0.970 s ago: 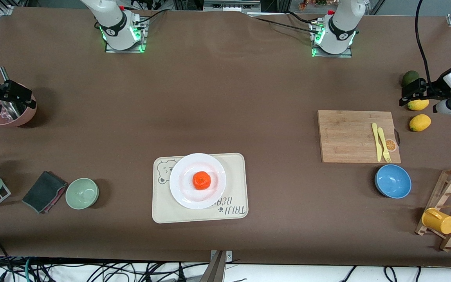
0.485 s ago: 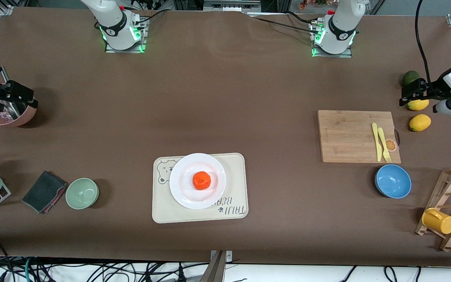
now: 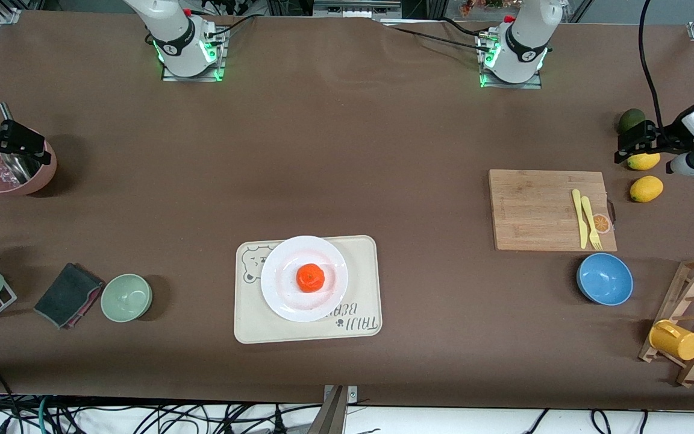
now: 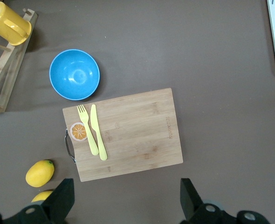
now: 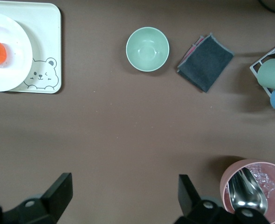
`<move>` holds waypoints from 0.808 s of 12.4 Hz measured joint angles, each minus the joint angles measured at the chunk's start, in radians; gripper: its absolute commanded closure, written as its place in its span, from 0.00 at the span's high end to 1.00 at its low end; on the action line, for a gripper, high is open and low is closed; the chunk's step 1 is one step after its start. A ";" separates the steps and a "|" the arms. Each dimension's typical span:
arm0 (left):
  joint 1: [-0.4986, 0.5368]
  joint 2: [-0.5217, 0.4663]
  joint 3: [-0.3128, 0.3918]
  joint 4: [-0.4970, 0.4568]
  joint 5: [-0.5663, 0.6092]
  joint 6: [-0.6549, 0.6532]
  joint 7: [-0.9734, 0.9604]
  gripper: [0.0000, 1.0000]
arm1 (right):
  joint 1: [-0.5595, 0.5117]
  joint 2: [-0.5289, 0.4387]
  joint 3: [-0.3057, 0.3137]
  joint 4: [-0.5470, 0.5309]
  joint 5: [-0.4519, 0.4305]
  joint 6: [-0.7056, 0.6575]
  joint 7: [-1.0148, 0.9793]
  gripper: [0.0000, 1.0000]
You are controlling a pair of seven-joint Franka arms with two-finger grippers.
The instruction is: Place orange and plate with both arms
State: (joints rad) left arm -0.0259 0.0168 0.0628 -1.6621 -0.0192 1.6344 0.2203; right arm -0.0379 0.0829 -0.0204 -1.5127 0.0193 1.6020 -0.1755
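Front view: claws raised (open).

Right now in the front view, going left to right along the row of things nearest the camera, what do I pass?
Dark cloth → green bowl → cream tray bearing the plate and orange → blue bowl → yellow mug.

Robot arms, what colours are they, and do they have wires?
Both arms are smooth white with black bands, green lights glowing at their bases and black cables trailing off. The left gripper and the right gripper are black with two blocky fingers.
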 measured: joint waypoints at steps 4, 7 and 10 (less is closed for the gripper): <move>0.000 0.001 0.000 0.000 0.000 0.000 0.000 1.00 | 0.001 0.000 0.000 0.008 -0.002 -0.006 0.000 1.00; 0.000 0.004 0.000 0.000 0.000 0.000 0.000 1.00 | 0.001 0.000 0.000 0.008 -0.002 -0.006 0.000 1.00; 0.000 0.004 0.000 0.000 0.000 0.000 0.000 1.00 | 0.001 0.000 0.001 0.008 -0.002 -0.006 0.000 1.00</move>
